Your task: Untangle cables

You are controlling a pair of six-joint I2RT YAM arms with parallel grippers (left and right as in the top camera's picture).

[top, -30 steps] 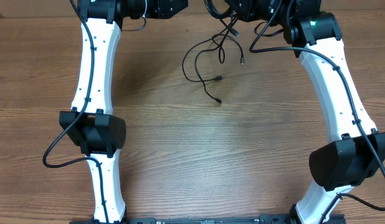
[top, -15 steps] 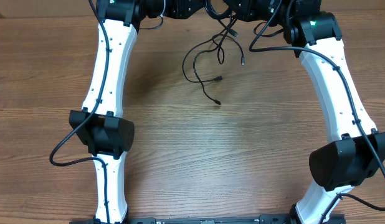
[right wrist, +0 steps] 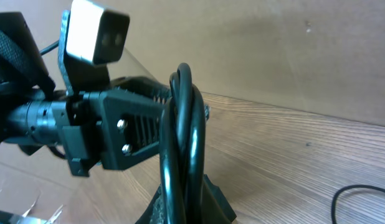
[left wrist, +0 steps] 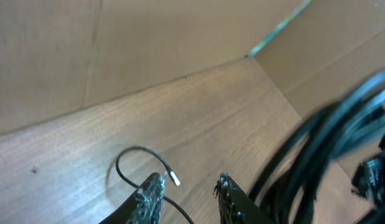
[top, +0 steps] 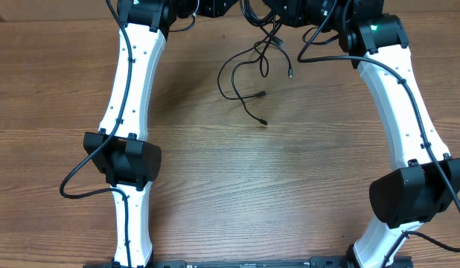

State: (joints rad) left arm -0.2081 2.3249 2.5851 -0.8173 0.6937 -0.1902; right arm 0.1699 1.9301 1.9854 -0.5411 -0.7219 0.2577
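Wooden tabletop (top: 215, 186) seen from above, with two white arms reaching to its far edge. The cables (top: 271, 41), thin black cords, trail from a bunch near that far edge toward the middle. Their loose loops and small plug ends hang above the wood. The right gripper (right wrist: 183, 210) has its jaws pressed together on a bunched loop of the cables, which stands up out of them. The left gripper (left wrist: 187, 186) hangs just beside it, jaws spread, bare wood showing between them and nothing held.

The step in hand looks like picking one strand out of the bunch. To do it well, the left jaws should close on a single cord near the bunch, not the whole lot. They should then draw it sideways while the right side holds firm, so the free plug end can slide through.

The overhead view shows how the loops hang, but both sets of jaws are hidden at the top of its frame. The left wrist view shows a loose loop ending in a pale plug tip (left wrist: 175, 180) just beneath the fingers. Only the right wrist view shows the pinch itself
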